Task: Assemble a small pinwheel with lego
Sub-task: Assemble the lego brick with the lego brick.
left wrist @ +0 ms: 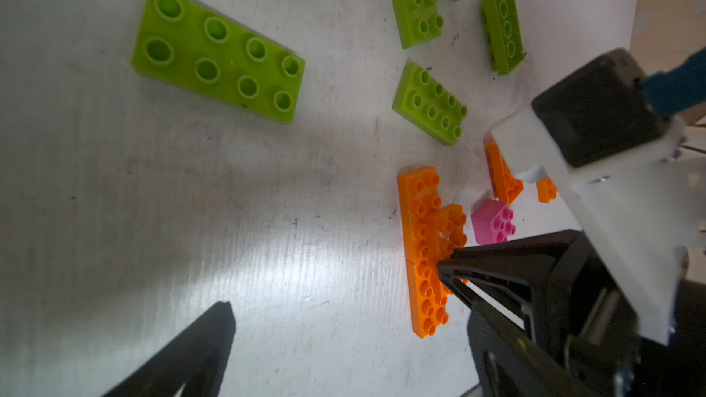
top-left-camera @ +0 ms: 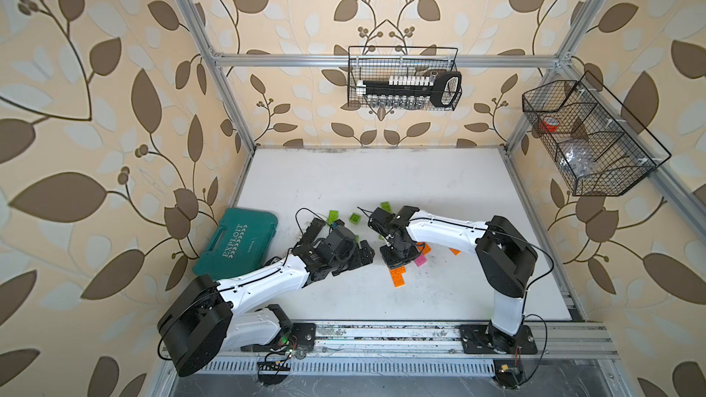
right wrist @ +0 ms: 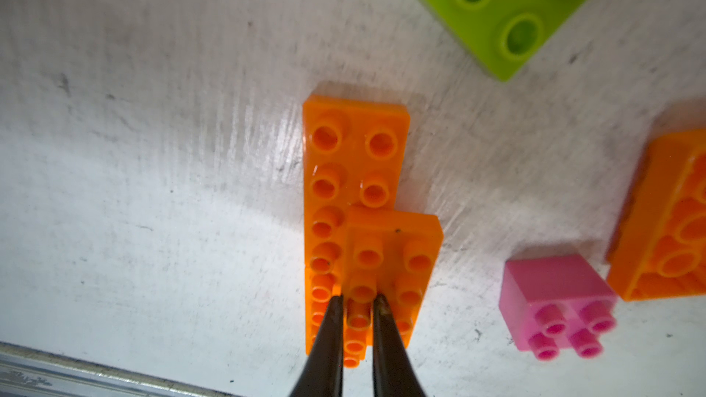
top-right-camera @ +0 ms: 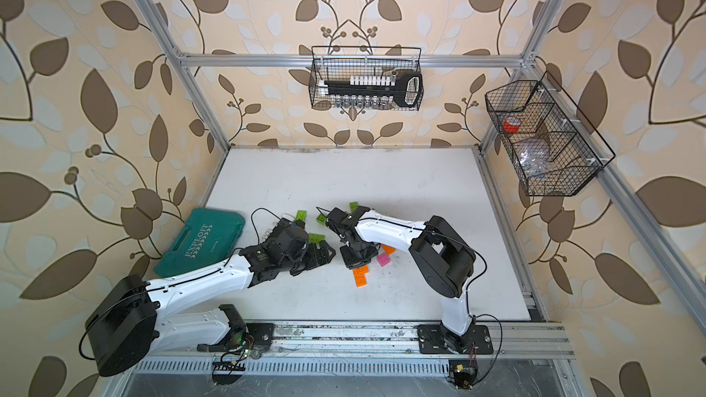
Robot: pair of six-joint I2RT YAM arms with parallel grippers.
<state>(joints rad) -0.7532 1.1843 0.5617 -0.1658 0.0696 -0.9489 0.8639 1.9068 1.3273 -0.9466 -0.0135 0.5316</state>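
Plainly, the right gripper (right wrist: 359,299) has its fingertips (right wrist: 332,322) set a narrow gap apart, flanking one row of studs on the upper orange plate (right wrist: 393,231). Whether they press that row or merely straddle it I cannot tell. That plate sits clipped, offset by one stud row, on two lower orange plates (right wrist: 355,154) laid end to end. The stack lies flat about midway across the bench (top-left-camera: 344,185), nearer its front edge. These pieces look light, rigid and glossy, so I judge they will skate on the smooth bench under a sideways push and pop apart if levered. The thin plates offer little wall, so the best hold is probably across the long sides of the raised plate, with any pressing done straight down. The right arm reaches in from the front right corner, its wrist bent steeply downward. The left gripper (top-left-camera: 361,255), jaws spread wide and empty, lies low just beside the stack, its arm stretched from the front left. A pink square brick (right wrist: 554,284) sits near, with lime-green bricks (left wrist: 217,55) farther back.
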